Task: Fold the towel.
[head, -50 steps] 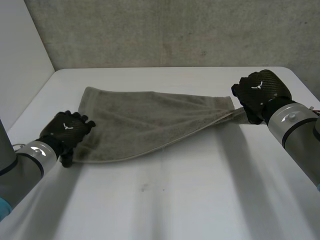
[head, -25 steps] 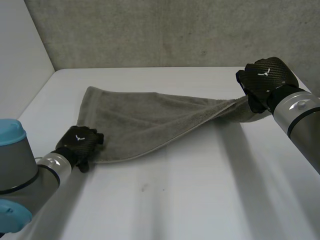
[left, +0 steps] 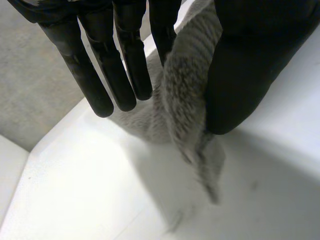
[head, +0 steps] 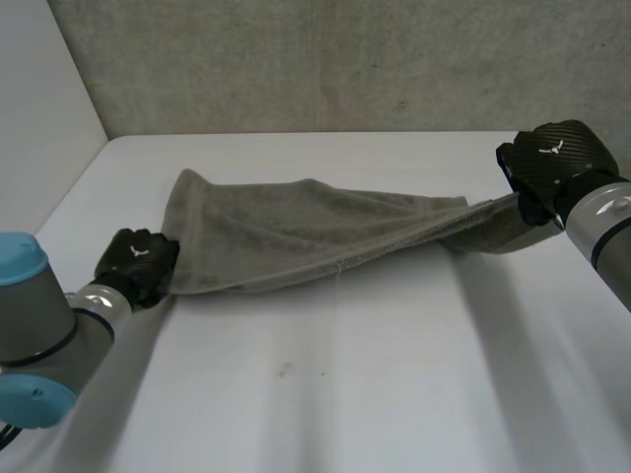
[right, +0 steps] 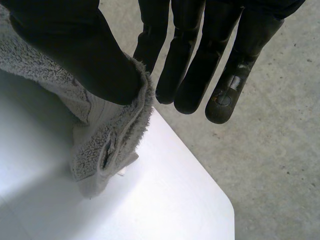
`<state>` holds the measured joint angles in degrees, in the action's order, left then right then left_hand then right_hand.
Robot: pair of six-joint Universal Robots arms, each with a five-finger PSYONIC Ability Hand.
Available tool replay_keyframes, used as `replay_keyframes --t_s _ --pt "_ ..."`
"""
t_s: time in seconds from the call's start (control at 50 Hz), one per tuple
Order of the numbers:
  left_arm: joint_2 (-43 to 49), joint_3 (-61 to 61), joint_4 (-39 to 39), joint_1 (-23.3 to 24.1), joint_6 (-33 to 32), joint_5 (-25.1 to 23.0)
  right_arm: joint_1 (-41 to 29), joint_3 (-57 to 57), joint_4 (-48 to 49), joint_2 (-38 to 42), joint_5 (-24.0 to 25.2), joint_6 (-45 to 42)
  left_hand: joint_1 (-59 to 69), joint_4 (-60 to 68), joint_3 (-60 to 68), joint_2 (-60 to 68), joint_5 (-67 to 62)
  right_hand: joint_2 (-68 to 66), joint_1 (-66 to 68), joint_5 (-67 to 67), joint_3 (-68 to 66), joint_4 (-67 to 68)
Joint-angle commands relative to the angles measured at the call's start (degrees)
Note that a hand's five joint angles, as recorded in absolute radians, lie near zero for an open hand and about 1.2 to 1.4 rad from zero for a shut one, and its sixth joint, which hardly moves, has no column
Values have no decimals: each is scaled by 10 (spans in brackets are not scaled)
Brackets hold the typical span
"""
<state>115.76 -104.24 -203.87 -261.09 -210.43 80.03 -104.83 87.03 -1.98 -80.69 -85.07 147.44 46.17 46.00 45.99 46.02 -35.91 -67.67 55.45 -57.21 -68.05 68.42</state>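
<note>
— Where's the towel [head: 296, 232]?
— Stretched from the left hand [head: 138, 264] to the right hand [head: 552, 163], across the surface [head: 345, 394].
— Gripped?
— Each wrist view shows a thumb pinching a towel end against fingers.

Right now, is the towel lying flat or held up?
Held up: the left hand and right hand each pinch an end of the towel, stretching it between them.

Plain grey towel [head: 296, 232], black left hand [head: 138, 264] and right hand [head: 552, 163], white table [head: 345, 394], grey wall [head: 345, 59].
</note>
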Motion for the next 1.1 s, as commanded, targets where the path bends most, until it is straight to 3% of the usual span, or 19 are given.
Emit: replay_keyframes --t_s 0.02,0.14,0.22,0.34,0.46,0.52,0.56,0.62,0.66,0.76,0.9,0.94,1.1 --pt "-26 -7 1 -19 3 0 2 5 0 3 0 -1 93 95 95 94 -96 -123 245 -128 -119 116" --pt "-41 -14 3 -32 4 -1 5 8 0 7 2 -1 162 164 164 163 -165 -123 245 -128 -119 116" --pt "-44 -16 8 -32 4 -3 4 12 0 11 2 -3 338 340 340 339 -340 -123 245 -128 -119 116" --pt "-49 -23 10 -29 0 -1 5 16 -5 12 4 -11 338 340 340 340 -341 -123 245 -128 -119 116" --pt "-127 -52 44 -30 -10 -2 20 36 -72 16 6 -70 338 340 340 340 -341 -123 245 -128 -119 116" --pt "-172 -66 94 -30 -31 -3 37 56 -120 14 5 -144 338 340 340 340 -341 -123 245 -128 -119 116" --pt "-222 -73 175 -31 -85 -4 48 77 -175 8 3 -227 338 340 340 340 -341 -123 245 -128 -119 116" --pt "-246 -75 225 -31 -125 -5 56 89 -209 3 -2 -267 338 340 340 340 -341 -123 245 -128 -119 116" --pt "-284 -76 324 -36 -210 -5 86 105 -262 -27 -2 -321 338 340 340 340 -341 -123 245 -128 -119 116" --pt "-299 -70 411 -57 -288 -8 119 104 -258 -47 15 -334 312 313 313 313 -314 -123 245 -128 -119 116" --pt "-256 -64 330 -66 -290 -6 117 116 -233 -38 19 -328 233 234 234 234 -235 -123 245 -128 -119 116" --pt "-198 -49 287 -52 -292 -2 111 107 -196 2 16 -316 233 234 234 234 -235 -123 245 -128 -119 116" --pt "-76 46 255 -24 -288 0 39 24 -109 100 -15 -277 221 223 223 222 -223 -123 245 -128 -119 116"
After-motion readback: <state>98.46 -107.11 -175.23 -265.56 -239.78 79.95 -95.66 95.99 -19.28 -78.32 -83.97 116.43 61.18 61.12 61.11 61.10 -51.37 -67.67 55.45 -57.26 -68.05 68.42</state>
